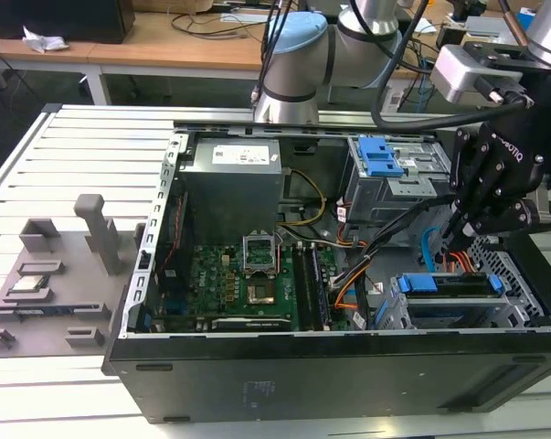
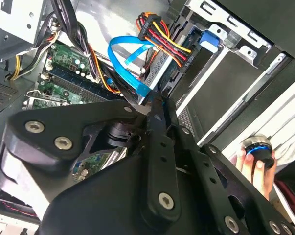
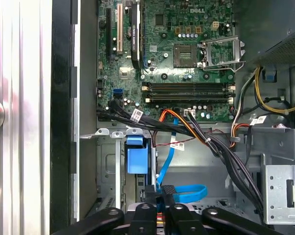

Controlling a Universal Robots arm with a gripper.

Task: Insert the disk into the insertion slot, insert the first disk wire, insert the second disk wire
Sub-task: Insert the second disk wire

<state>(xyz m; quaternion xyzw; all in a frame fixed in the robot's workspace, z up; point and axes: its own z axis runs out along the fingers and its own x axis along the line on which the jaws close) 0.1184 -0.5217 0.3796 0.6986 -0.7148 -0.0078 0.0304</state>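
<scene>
Evidently a wiring step. The disk [image 1: 453, 284] sits in the slot [image 1: 412, 316] at about four o'clock of the case [image 1: 302, 384] in the exterior view, with its blue carrier uppermost. The gripper [image 1: 457, 230] hangs close above it, at twelve o'clock from it.

**Step in hand (judged):** seating the blue wire [image 2: 124, 54] at the disk's wired end. The power wires [image 2: 159, 34] meet that end beside it through a black plug that looks seated.

**Good practice:**
- Hold the flat plug square to its socket.
- Press straight along the socket's axis without twisting.
- Keep the loop slack and clear of the power wires.
- Ease off at firm resistance, as a plug of this kind probably skews or bends if tilted.

**Fingers:** in the second wrist view the gripper [image 2: 156, 100] has its tips drawn almost together, and they appear to pinch the blue wire's plug. In the first wrist view the gripper [image 3: 161, 192] shows the same narrow pinch, with the blue wire [image 3: 189, 193] curling away from it.
</scene>
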